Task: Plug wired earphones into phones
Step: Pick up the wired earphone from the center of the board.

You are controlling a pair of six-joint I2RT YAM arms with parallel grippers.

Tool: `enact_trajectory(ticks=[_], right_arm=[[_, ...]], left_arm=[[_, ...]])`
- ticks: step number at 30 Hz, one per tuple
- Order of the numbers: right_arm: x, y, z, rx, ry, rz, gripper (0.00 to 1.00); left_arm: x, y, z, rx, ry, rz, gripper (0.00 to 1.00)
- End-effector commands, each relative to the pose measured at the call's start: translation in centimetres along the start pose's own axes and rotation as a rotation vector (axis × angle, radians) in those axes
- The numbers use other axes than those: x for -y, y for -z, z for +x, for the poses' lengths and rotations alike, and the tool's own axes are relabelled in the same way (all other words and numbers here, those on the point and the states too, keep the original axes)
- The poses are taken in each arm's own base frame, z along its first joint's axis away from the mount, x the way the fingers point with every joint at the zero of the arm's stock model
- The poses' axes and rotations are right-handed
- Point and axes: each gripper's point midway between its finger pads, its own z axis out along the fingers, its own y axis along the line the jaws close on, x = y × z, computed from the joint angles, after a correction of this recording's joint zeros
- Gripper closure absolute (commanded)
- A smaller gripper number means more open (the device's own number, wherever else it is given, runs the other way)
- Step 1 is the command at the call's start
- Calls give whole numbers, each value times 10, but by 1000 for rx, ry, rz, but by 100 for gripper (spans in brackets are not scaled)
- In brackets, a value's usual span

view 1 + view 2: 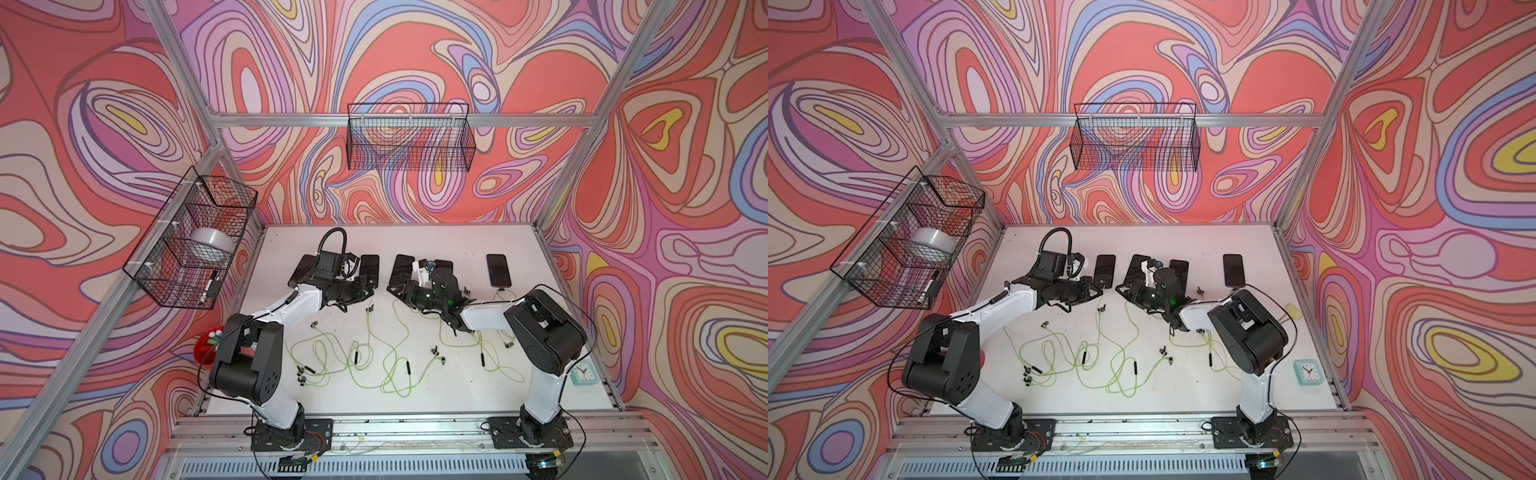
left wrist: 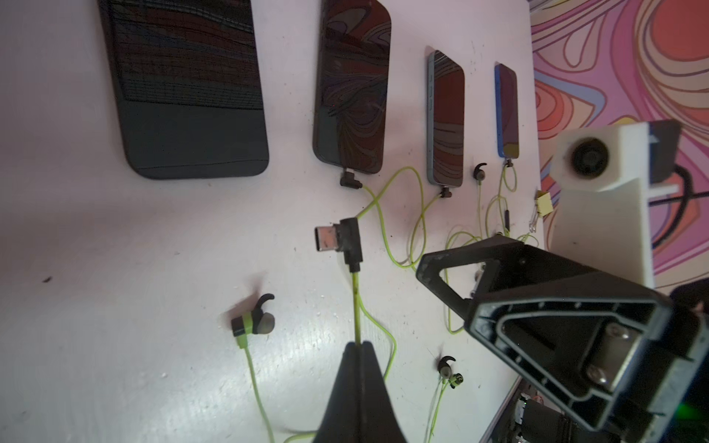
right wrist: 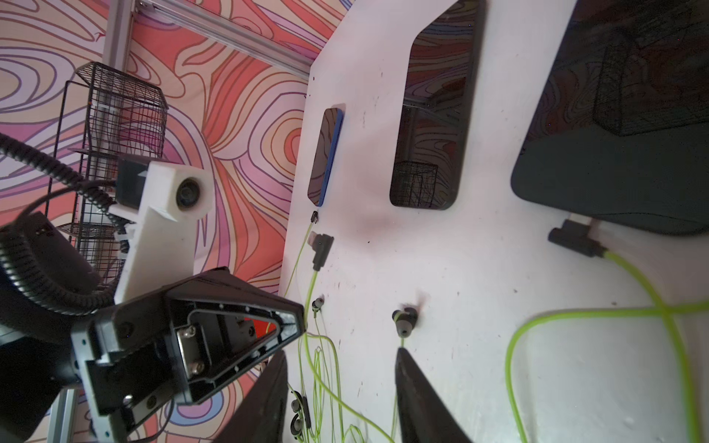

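Several black phones (image 1: 498, 270) lie in a row at the back of the white table (image 1: 540, 374). Yellow-green wired earphones (image 1: 395, 365) sprawl in loops in front of them. My left gripper (image 2: 358, 345) is shut on one cable just behind its dark angled plug (image 2: 339, 239), which hangs free in front of a phone (image 2: 353, 84). Another plug (image 2: 350, 180) sits at that phone's edge. My right gripper (image 3: 341, 356) is open over loose cable, close beside the left gripper (image 3: 192, 333). A plug (image 3: 575, 237) sits in the nearest phone (image 3: 621, 134).
A wire basket (image 1: 187, 245) with a tape roll hangs on the left wall, and another basket (image 1: 411, 137) hangs on the back wall. A red cup (image 1: 205, 345) stands at the table's left edge. A mint clock (image 1: 584, 374) and a yellow clip (image 1: 1292, 311) lie at the right.
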Motion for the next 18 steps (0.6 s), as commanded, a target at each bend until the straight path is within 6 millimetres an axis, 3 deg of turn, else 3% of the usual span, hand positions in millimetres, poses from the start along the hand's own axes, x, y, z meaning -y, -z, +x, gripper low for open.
enact_trajectory(ticks=[1, 11, 18], right_arm=[[-12, -7, -6, 13, -4, -56, 54], [-31, -15, -18, 24, -5, -136, 54], [-32, -20, -23, 10, -10, -148, 59]], left_arm=[[34, 13, -24, 112, -27, 145, 100], [37, 7, -11, 92, -5, 230, 100], [43, 9, -8, 93, -35, 273, 100]])
